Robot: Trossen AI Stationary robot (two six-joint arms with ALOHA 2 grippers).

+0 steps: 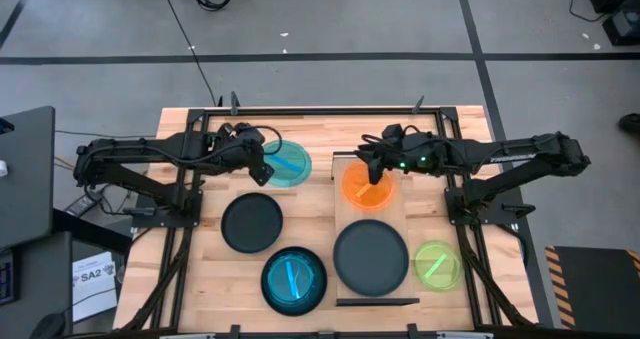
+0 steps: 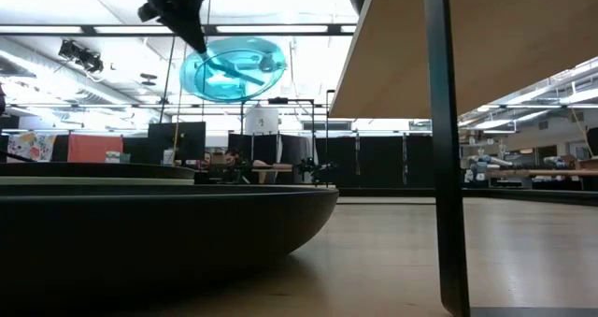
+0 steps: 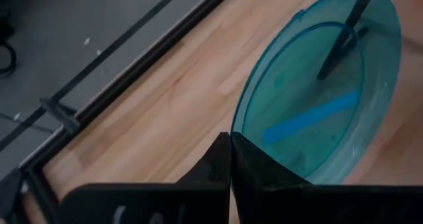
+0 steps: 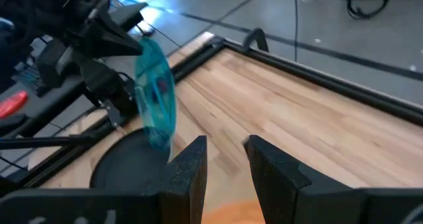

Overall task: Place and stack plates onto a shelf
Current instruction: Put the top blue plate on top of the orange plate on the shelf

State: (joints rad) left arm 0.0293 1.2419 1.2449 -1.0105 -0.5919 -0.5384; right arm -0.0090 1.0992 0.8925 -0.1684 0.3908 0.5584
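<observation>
The left gripper (image 1: 263, 170) has a teal-blue plate (image 1: 288, 162) pinched by its rim, fingers clamped tight together on the edge — in the left wrist view the two dark fingers (image 3: 218, 168) meet with no gap, and the plate (image 3: 324, 85) fans out beyond them. It is up in the air: the low view shows that plate (image 2: 234, 68) hanging well above the table, tilted, gripped from its upper left. From the right wrist view it stands nearly on edge (image 4: 156, 102) over the far left part of the tabletop (image 1: 310, 124).

Over on the right, the right gripper (image 1: 375, 173) sits above an orange plate (image 1: 368, 186) that lies on the far end of the shelf (image 1: 418, 201). Its fingers (image 4: 192, 168) are parted by a narrow gap with nothing between them, and a sliver of orange (image 4: 228, 213) shows just below — whether the tips touch the plate is hard to say from here.

On the shelf's near end lies a large black plate (image 1: 371, 258). Beside the shelf, on the right, a lime-green plate (image 1: 437, 264) rests on the table. Left of the shelf, another black plate (image 1: 252, 223) lies flat, and nearer the front edge a second teal-blue plate (image 1: 294, 279) sits inside a dark one.
</observation>
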